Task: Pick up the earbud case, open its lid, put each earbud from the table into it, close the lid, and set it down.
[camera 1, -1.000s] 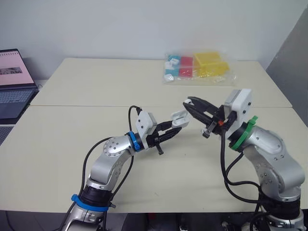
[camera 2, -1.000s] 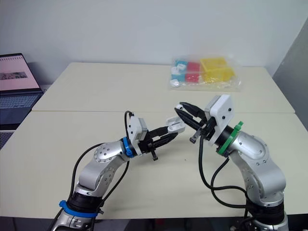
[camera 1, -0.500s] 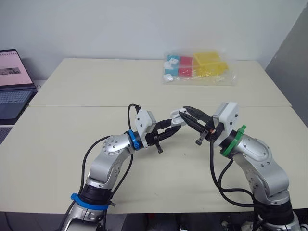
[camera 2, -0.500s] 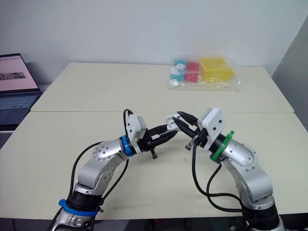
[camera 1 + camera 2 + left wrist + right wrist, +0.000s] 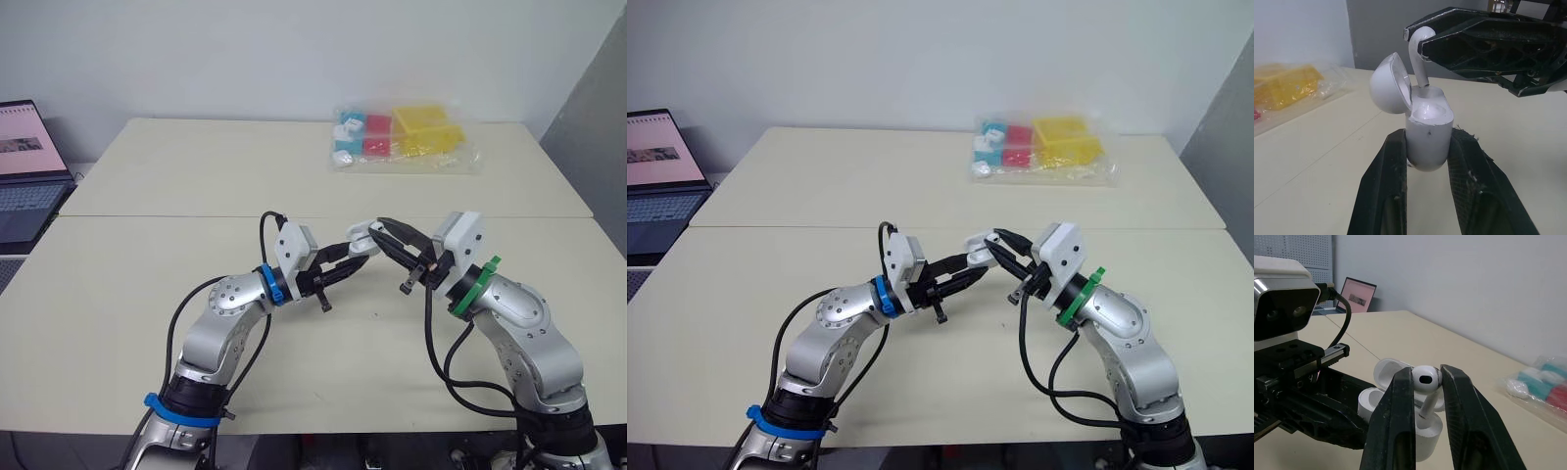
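Observation:
My left gripper (image 5: 351, 260) is shut on the white earbud case (image 5: 1429, 131), held well above the table with its lid (image 5: 1390, 84) swung open. My right gripper (image 5: 385, 231) meets it from the right and is shut on a white earbud (image 5: 1426, 376). The earbud's head is pinched between the black fingers (image 5: 1400, 401), and its stem points down into one slot of the case (image 5: 1424, 430). In the left wrist view the earbud (image 5: 1418, 51) stands slightly tilted, its stem tip at the slot's mouth.
A clear plastic bag of yellow, red and blue boxes (image 5: 402, 137) lies at the back right of the beige table (image 5: 196, 166). An open laptop (image 5: 24, 166) sits off the table's left edge.
My right gripper has moved down with the earbud, from above the case to the mouth of its slot. The left gripper has held the open case almost still.

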`<state>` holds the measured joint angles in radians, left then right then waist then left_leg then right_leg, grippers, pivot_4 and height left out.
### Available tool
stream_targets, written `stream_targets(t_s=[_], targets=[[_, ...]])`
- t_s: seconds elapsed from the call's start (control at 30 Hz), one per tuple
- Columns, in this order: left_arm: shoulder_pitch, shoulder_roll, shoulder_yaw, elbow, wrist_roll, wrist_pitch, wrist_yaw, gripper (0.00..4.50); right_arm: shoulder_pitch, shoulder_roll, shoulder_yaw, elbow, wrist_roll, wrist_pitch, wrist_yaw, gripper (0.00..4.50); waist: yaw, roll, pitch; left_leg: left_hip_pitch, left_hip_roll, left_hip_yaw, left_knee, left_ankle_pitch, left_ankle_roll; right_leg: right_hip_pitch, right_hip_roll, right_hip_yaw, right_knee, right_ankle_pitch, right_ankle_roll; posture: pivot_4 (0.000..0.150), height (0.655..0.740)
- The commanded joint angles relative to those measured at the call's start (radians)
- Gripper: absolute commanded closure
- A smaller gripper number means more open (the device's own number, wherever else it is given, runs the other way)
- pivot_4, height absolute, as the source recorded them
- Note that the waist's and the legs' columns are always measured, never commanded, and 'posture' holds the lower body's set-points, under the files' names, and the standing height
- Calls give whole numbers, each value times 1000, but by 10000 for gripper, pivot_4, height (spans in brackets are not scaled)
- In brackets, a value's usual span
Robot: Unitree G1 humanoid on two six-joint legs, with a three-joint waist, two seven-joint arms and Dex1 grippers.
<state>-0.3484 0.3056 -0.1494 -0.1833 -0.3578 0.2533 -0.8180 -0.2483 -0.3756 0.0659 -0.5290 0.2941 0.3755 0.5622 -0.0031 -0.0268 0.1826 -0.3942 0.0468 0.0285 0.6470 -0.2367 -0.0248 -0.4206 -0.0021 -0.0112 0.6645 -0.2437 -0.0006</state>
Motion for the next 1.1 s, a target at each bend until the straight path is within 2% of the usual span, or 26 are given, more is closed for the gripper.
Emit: stream_targets(t_s=[0.03,0.3,0.5,0.7,0.8,0.97,1.07,1.1], targets=[[-15,-7,12,-36,-24,-12,0,37119,4,-9,-1,-3,-11,-42,3,40826,0,0,0,0,0,0,0,0,0,0,0,0,0,0,0,1500,7400],[-13,-11,13,-42,-29,-9,3,37119,22,-29,21,8,-33,-60,12,40826,0,0,0,0,0,0,0,0,0,0,0,0,0,0,0,1500,7400],[-14,-12,13,-45,-30,-7,4,37120,39,-30,13,-9,7,-10,13,40826,0,0,0,0,0,0,0,0,0,0,0,0,0,0,0,1500,7400],[-11,-10,11,-43,-25,-8,5,37122,24,-50,-27,-49,57,53,7,20342,0,0,0,0,0,0,0,0,0,0,0,0,0,0,0,1500,7400],[-10,-9,10,-40,-17,-7,10,37122,-2,-84,-97,-101,145,128,9,20280,1,0,0,0,0,0,0,0,0,0,0,0,-1,0,0,1500,7400],[-11,-4,11,-32,-6,-10,15,37122,-19,-219,-241,-167,333,274,57,20280,1,0,0,-1,0,0,0,0,0,0,0,0,-1,0,0,1500,7400],[-8,3,20,-21,1,-17,20,37122,22,-322,-316,-158,383,344,92,20280,1,0,0,-1,0,0,-1,0,0,0,0,0,-1,0,0,1500,7400],[-6,6,21,-21,2,-17,21,37122,41,-341,-306,-139,345,373,56,20280,1,0,0,-1,0,0,-1,0,0,0,0,0,-1,0,0,1500,7400]])
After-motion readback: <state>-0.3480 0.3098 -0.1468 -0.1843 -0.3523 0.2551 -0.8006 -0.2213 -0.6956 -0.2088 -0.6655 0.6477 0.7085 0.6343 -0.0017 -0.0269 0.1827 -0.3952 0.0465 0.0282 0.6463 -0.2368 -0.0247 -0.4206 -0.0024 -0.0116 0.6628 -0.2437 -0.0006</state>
